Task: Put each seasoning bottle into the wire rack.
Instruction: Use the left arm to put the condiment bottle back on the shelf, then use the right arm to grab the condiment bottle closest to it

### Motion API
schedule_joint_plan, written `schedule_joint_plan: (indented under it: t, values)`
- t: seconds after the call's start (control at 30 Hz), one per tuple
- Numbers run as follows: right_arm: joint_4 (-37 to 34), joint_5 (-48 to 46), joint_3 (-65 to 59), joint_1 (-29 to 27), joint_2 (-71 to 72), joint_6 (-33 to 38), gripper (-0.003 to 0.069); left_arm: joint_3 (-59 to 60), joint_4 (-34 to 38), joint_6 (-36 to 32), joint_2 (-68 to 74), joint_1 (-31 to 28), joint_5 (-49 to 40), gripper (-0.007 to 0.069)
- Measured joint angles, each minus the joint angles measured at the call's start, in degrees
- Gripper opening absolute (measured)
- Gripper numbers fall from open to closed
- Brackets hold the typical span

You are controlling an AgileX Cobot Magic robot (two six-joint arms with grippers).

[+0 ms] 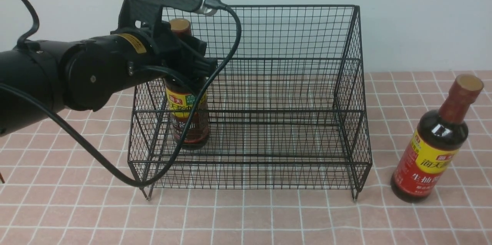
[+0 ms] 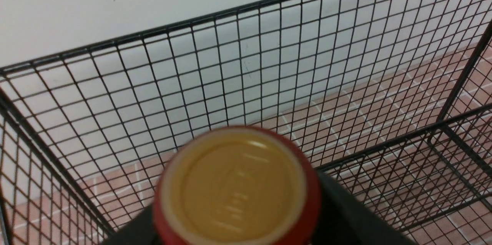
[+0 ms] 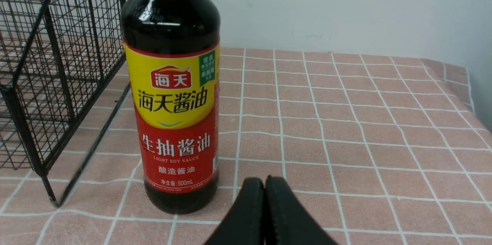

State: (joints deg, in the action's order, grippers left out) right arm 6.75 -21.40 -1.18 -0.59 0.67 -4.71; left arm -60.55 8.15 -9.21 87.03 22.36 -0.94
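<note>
One rack point(image 1: 250, 163) fills mid-frame in the front view, with the brown bottle point(image 1: 178, 100) upright inside its left end. The red bottle point(image 1: 426, 160) stands on the worktop point(image 1: 246, 218) at far right. Left jaws flank the brown bottle's neck, but I cannot tell whether they grip it. Right jaws are closed and empty.

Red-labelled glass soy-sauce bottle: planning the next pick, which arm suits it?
Right: right tool, shut, faces that bottle; left tool is inside the black wire rack around the other bottle.
</note>
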Motion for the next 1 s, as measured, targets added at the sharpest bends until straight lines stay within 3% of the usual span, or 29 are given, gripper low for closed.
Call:
schedule_joint_plan:
  t: [0.1,0.17,0.37,0.5,0.57,0.6,0.63,0.7,0.8,1.0]
  values:
    - [0.0,0.0,0.0,0.0,0.0,0.0,-0.0014,0.0,0.05,0.0,-0.91,0.0,0.0,0.0495]
    - [0.0,0.0,0.0,0.0,0.0,0.0,-0.0014,0.0,0.05,0.0,-1.98,0.0,-0.05,0.0524]
    - [0.0,0.0,0.0,0.0,0.0,0.0,-0.0014,0.0,0.05,0.0,-7.88,0.0,-0.85,0.0527]
    - [0.0,0.0,0.0,0.0,0.0,0.0,-0.0014,0.0,0.05,-0.05,-14.87,0.0,-6.27,0.0423]
    - [0.0,0.0,0.0,0.0,0.0,0.0,-0.0014,0.0,0.05,0.22,-20.82,0.0,-13.37,0.0277]
    - [0.0,0.0,0.0,0.0,0.0,0.0,-0.0014,0.0,0.05,0.33,-21.3,0.0,-14.76,0.0263]
    - [0.0,0.0,0.0,0.0,0.0,0.0,-0.0014,-0.01,0.05,0.65,-24.59,0.0,-19.83,0.0165]
    - [0.0,0.0,0.0,0.0,0.0,0.0,-0.0014,-0.07,0.0,0.86,-29.34,0.0,-25.63,0.0055]
    - [0.0,0.0,0.0,0.0,0.0,0.0,-0.0014,1.16,0.0,3.53,-37.49,0.0,-29.75,0.0002]
    - [0.0,0.0,0.0,0.0,0.0,0.0,-0.0014,6.13,-0.46,9.53,-52.24,0.0,-30.23,-0.0007]
